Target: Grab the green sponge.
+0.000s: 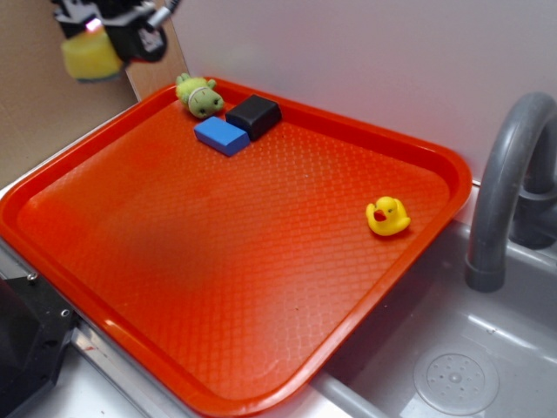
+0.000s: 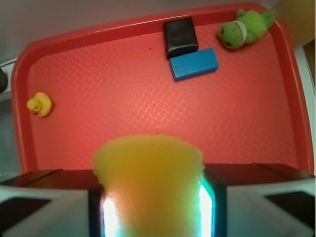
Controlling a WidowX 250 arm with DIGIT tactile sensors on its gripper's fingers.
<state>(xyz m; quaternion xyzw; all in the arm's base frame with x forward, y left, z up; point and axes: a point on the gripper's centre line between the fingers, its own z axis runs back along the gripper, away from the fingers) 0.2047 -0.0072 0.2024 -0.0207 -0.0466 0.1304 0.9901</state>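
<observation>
Exterior view: the gripper [image 1: 96, 43] hangs high above the far left corner of the red tray [image 1: 261, 348], the green sponge [image 1: 90, 57] clamped between its fingers. Below and to their right sit a plush toy [image 1: 200, 96], blue block [image 1: 222, 135] and black block [image 1: 254, 115]; a rubber duck [image 1: 388, 216] lies well apart.

Wrist view: the sponge fills the gap between the fingers [image 2: 106, 207], squeezed from both sides, clear of everything beneath.

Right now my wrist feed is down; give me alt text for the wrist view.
The gripper is shut on the green sponge, whose yellow foam fills the lower centre. Beyond it lies the red tray, with a rubber duck at left and a black block, blue block and green plush toy along the far edge.
</observation>
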